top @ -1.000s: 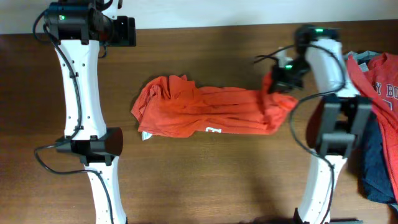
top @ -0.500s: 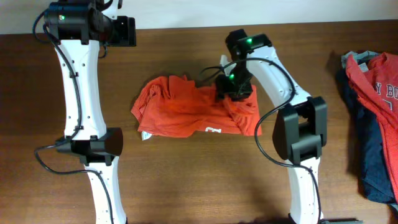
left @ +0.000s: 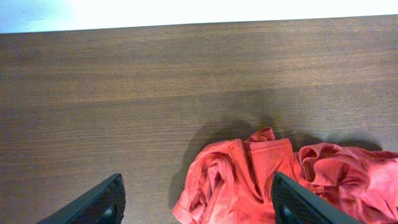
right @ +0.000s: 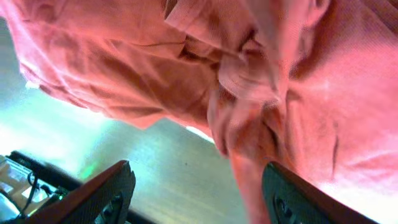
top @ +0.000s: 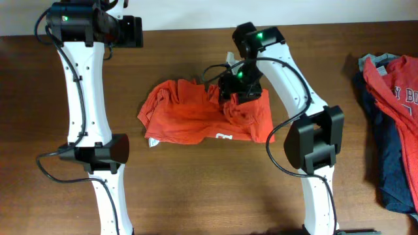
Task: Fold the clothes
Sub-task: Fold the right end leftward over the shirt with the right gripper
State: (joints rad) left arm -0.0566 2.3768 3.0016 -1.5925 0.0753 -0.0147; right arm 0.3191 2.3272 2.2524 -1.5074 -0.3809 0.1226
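The orange-red T-shirt (top: 189,117) lies bunched in the middle of the table, its right end folded back over itself into a rumpled heap. A bit of white lettering (top: 224,137) shows at its front edge and a small white tag (top: 153,141) at its left corner. My right gripper (top: 238,83) hovers over the heap, open. In the right wrist view (right: 198,167) its fingers stand wide apart, and the shirt (right: 155,62) hangs close by the right finger. My left gripper (top: 134,32) is open at the back left, far from the shirt (left: 249,180), nothing between its fingers (left: 198,177).
A pile of other clothes lies at the right edge: a red shirt with white lettering (top: 400,85) over navy cloth (top: 392,170). The brown wooden table (top: 196,196) shows bare in front of the T-shirt. The table's back edge runs behind both arms.
My right gripper carried the shirt's right end leftward over the rest, then opened and let it go. The shirt now lies shorter. The left arm has not moved.
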